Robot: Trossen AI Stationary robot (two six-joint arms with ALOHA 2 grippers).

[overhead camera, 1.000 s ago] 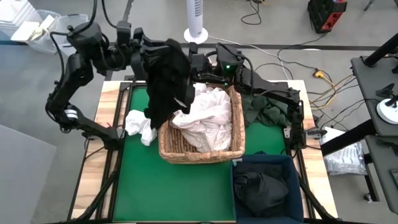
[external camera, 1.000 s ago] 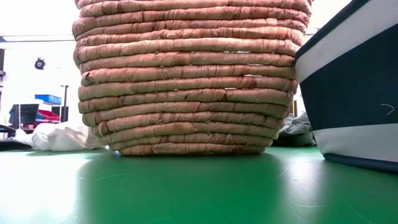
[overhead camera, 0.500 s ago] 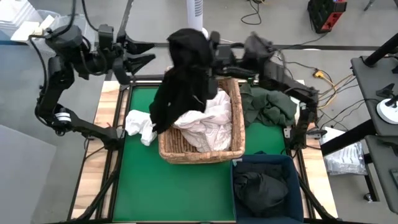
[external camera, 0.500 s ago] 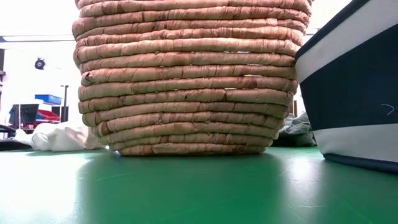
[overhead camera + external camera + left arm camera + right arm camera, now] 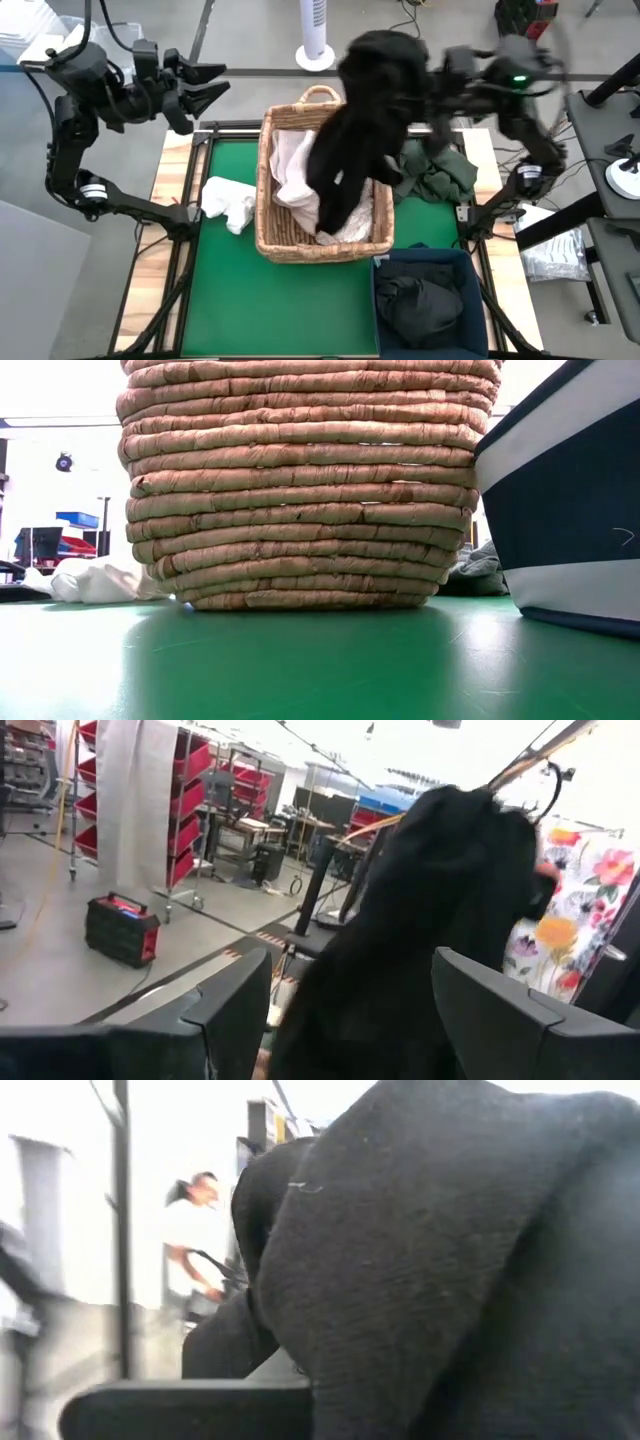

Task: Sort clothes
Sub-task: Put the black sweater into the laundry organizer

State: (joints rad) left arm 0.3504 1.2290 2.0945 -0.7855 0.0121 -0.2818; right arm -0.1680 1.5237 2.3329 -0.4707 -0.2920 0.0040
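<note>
High view: my right hand [image 5: 432,85] is clamped on a black garment [image 5: 355,140], hanging above the wicker basket [image 5: 268,215] with white clothes [image 5: 290,175] inside. My left hand [image 5: 205,88] is spread empty beyond the counter's [image 5: 230,300] far-left corner.

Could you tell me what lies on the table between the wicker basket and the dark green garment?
Nothing, in the high view: the dark green garment lies right against the wicker basket, while the black garment, held by the right gripper, hangs over that side.
</note>
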